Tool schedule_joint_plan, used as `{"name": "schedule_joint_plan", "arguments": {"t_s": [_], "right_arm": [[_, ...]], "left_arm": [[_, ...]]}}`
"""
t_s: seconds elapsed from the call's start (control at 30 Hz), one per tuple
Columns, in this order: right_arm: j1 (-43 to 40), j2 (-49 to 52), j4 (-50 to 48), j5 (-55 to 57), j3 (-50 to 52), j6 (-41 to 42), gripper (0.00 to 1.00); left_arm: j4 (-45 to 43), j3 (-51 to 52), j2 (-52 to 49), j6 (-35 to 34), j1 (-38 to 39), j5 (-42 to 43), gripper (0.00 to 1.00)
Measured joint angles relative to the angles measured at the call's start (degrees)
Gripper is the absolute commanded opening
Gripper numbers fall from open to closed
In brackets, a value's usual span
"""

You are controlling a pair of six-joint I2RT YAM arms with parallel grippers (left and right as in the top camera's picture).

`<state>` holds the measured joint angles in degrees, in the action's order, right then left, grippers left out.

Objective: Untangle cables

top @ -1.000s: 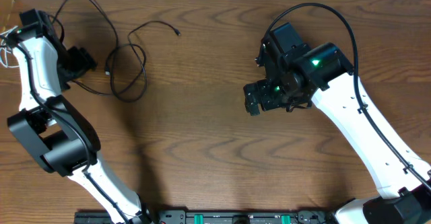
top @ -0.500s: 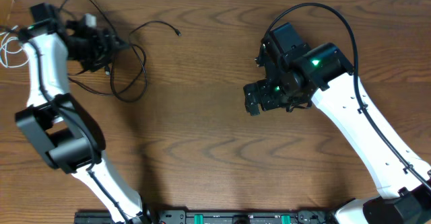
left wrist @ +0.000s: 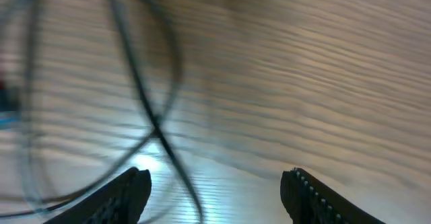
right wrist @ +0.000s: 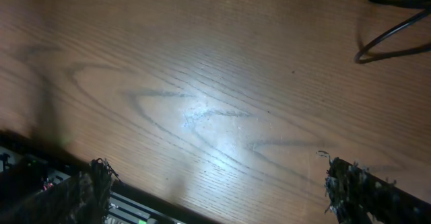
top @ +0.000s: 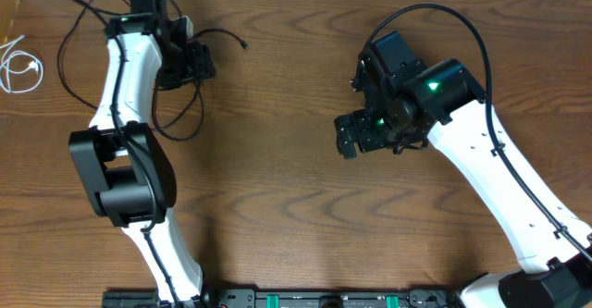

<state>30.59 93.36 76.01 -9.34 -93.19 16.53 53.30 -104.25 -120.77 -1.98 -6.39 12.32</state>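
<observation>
The short white coiled cord (top: 18,67) is lying at the left edge of the brown wooden tabletop (top: 277,215), toward its far left corner. To the right of it, the two long thin black cords (top: 176,134) are lying in loose crossing loops near the far edge, with one plug end trailing rightward. The left gripper (top: 192,63) is hanging over those loops, and one strand is running beneath the gap between its fingers (left wrist: 128,194). The right gripper (top: 350,141) is hanging over the tabletop right of centre, well apart from the cords.
</observation>
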Motion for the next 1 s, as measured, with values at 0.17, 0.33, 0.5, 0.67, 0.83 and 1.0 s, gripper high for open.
{"name": "schedule_joint_plan", "arguments": {"t_s": [0.17, 0.33, 0.5, 0.67, 0.83, 1.0], "right_arm": [[0.02, 0.00, 0.00, -0.02, 0.00, 0.00, 0.99], [0.02, 0.00, 0.00, -0.02, 0.00, 0.00, 0.99], [0.02, 0.00, 0.00, -0.02, 0.00, 0.00, 0.99], [0.02, 0.00, 0.00, -0.02, 0.00, 0.00, 0.99], [0.02, 0.00, 0.00, 0.00, 0.00, 0.00, 0.99], [0.02, 0.00, 0.00, 0.00, 0.00, 0.02, 0.99]], "left_arm": [[-1.18, 0.00, -0.02, -1.97, -0.63, -6.97, 0.62], [-2.19, 0.00, -0.72, -2.56, -1.29, -8.59, 0.61], [-4.15, 0.00, -2.95, -2.73, -1.31, -6.71, 0.56], [-5.29, 0.20, -3.98, -2.82, -1.27, -5.99, 0.20], [-6.62, 0.17, -3.98, -3.17, -1.27, -6.93, 0.08], [-6.32, -2.78, -3.61, -3.13, -1.27, -12.20, 0.07]]}}
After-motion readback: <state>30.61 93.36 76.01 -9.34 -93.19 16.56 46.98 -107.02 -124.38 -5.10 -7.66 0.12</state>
